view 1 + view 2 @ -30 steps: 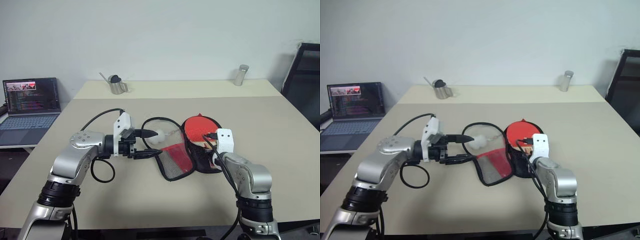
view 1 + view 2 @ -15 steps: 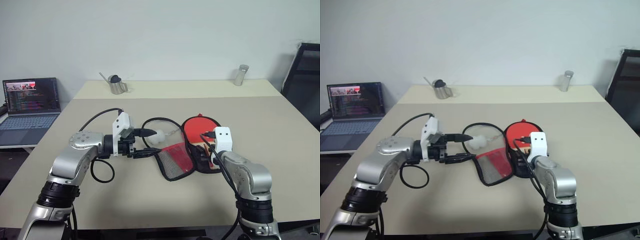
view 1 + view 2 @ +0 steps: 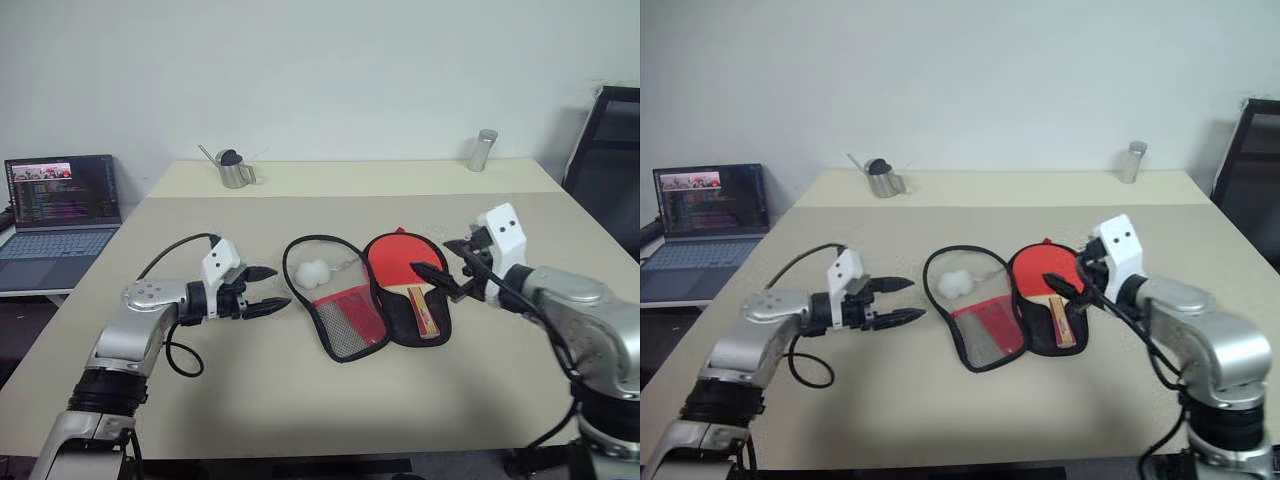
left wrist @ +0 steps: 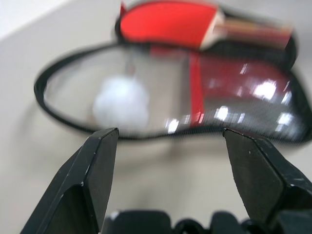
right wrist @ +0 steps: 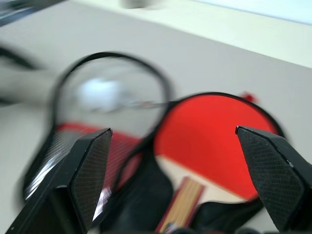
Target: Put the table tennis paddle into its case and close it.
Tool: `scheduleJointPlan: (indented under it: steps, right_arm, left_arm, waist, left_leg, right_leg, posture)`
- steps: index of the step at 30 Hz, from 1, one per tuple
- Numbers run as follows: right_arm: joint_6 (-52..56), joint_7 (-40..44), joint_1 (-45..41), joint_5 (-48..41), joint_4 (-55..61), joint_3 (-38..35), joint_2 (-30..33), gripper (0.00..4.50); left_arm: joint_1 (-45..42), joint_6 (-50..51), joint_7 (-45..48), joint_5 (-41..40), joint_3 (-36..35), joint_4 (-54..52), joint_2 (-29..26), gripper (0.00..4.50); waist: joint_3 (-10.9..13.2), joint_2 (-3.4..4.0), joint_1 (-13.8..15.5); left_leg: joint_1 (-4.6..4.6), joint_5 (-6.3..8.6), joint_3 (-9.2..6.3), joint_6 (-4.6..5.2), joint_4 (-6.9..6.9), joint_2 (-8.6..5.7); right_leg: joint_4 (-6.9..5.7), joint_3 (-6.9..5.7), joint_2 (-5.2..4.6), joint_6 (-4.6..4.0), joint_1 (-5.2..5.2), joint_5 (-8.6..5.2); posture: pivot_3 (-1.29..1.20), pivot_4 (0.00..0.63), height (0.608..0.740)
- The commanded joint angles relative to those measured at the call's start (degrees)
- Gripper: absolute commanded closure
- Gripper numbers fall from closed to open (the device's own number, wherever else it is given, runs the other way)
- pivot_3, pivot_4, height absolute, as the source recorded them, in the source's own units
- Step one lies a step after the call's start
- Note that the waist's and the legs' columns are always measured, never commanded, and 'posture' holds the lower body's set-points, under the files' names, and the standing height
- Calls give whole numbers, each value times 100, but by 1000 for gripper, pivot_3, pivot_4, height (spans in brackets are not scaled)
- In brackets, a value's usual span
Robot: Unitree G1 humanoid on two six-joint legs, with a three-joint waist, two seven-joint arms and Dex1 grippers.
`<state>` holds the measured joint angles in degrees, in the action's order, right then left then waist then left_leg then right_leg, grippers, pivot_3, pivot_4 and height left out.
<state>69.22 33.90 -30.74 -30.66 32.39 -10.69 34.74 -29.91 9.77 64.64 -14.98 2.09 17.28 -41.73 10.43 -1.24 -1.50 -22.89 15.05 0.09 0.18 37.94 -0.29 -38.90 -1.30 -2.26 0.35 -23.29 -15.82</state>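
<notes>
Beige table (image 3: pixel 560 300): laptop (image 3: pixel 60 208) left, kettle (image 3: pixel 234 168), tin (image 3: pixel 483 150) behind; both tools agape.

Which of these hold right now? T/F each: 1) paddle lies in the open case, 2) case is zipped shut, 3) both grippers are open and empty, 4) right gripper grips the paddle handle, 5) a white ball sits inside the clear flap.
1) True. The table tennis paddle lies face up in the black half of the open case.
2) False. The case is spread open, its clear flap folded out beside the paddle.
3) True. The left gripper and the right gripper both have their fingers spread, with nothing between them.
4) False. The right gripper hovers above the paddle, clear of its handle.
5) True. The white ball sits within the flap's black-edged loop.
</notes>
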Motion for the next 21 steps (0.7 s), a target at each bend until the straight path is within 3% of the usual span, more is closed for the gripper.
scheduleJointPlan:
  steps: [1,13,21]
  right_arm:
    - [-186,578,-108,-517,34,-312,399,51]
    - [-496,296,-141,-672,-128,-217,511,51]
    - [-545,187,-35,-770,-92,-294,612,51]
  left_arm:
    - [-102,-473,56,258,41,397,16,757]
    - [-1309,-1140,-126,899,411,2635,991,757]
    - [-1787,-1390,144,1038,535,3006,1551,757]
  waist:
    - [1,-2,0]
    - [2,-12,89]
    - [3,-14,126]
  left_leg:
    - [0,0,0,0,1,0]
    - [-4,0,1,0,8,-2]
    - [-5,0,0,0,8,-1]
  right_leg:
    - [-1,0,-1,0,0,0]
    - [-3,-3,-4,1,1,1]
    - [-5,-3,-3,1,1,1]
  posture:
    - [0,150,740]
    - [0,150,740]
    - [0,150,740]
